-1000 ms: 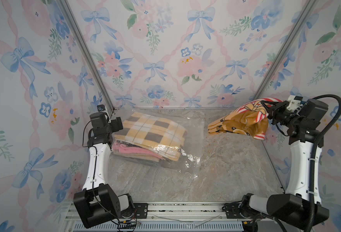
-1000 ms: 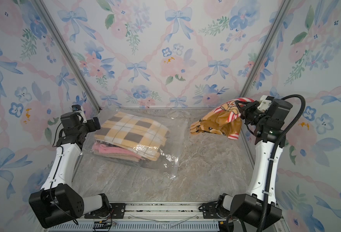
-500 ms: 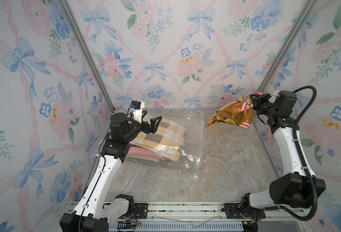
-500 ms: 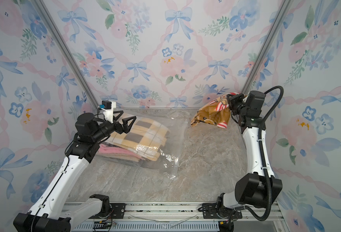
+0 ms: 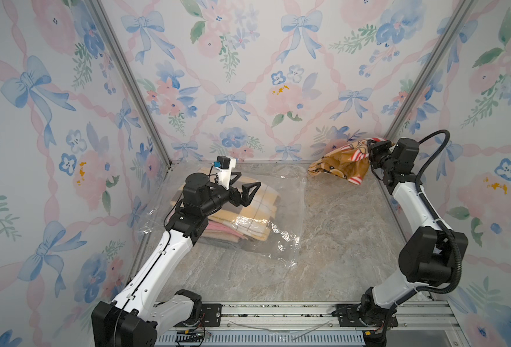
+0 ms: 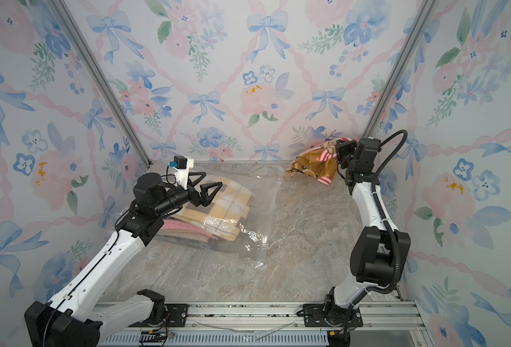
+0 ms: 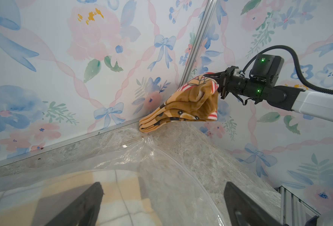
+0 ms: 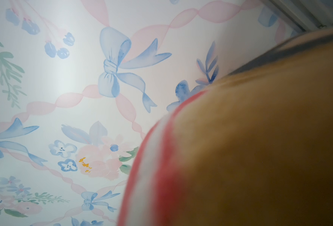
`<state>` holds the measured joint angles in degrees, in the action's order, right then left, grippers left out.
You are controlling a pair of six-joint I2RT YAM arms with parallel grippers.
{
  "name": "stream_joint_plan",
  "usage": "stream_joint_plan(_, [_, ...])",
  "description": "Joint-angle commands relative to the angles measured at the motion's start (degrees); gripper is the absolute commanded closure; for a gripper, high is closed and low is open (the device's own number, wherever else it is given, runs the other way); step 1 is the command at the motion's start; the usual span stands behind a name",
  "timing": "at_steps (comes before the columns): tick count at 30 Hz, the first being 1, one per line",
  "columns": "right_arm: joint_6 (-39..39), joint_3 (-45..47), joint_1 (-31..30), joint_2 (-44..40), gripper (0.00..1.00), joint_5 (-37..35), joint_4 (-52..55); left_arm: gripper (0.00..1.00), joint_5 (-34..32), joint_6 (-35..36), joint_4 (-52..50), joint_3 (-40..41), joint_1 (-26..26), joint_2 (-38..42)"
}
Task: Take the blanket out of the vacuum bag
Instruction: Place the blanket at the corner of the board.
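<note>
The vacuum bag [image 5: 281, 210] [image 6: 260, 204] [image 7: 161, 166] lies flat on the left half of the floor, transparent and crinkly. A folded yellow plaid blanket [image 5: 263, 204] [image 6: 233, 204] sits inside it on top of pink and grey folded ones. My left gripper [image 5: 249, 179] [image 6: 212, 178] [image 7: 162, 185] hovers open high above the plaid blanket, holding nothing. In the back right corner my right gripper [image 5: 370, 147] [image 6: 337, 150] [image 7: 216, 84] is shut on a brown bear-print blanket [image 5: 341, 166] [image 6: 314, 165] [image 7: 193, 101] [image 8: 259, 146] with red-and-white stripes. It hangs outside the bag, its low end on the floor by the back wall.
Flowered walls close in the marble floor [image 5: 338, 240] on three sides, with metal corner posts [image 5: 134, 90] [image 5: 413, 90]. An aluminium rail [image 5: 278, 312] carrying both arm bases runs along the front edge.
My left arm has swung out from the left wall to hover over the bag. My right arm has carried the bear-print blanket back and down into the right rear corner.
</note>
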<state>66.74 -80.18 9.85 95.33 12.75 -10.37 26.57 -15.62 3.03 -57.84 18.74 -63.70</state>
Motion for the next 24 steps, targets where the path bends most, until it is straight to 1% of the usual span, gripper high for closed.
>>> stream_joint_plan(1, [4.01,5.92,0.71,-1.21,1.0,-0.19,-13.85,0.02,-1.67,-1.08,-0.16,0.72,0.22,-0.56])
stream_joint_plan(3, [4.45,9.95,1.07,-2.45,1.0,0.15,-12.66,0.02,-2.42,-1.0,-0.85,0.73,0.2,-0.86])
stream_joint_plan(9, [0.87,19.9,1.72,-8.17,1.0,-0.78,-2.82,0.02,-2.48,-1.35,-1.73,0.89,0.26,-2.08])
stream_joint_plan(12, [0.35,24.09,2.25,-9.51,1.0,-0.64,-0.04,0.02,-2.98,-2.01,-2.89,1.17,0.41,-2.78])
stream_joint_plan(16, [-1.62,27.77,2.16,-10.75,1.0,-0.24,4.02,0.02,-3.62,-2.69,-6.32,0.84,0.66,-3.92])
stream_joint_plan(21, [-4.91,31.36,2.19,-13.15,1.0,-1.4,7.77,0.02,-6.25,-0.18,-14.29,-1.28,1.79,-6.16])
stream_joint_plan(24, [-6.61,33.04,2.1,-14.53,0.94,-1.76,10.21,0.02,-5.22,-1.8,-16.16,-2.57,2.04,-7.52])
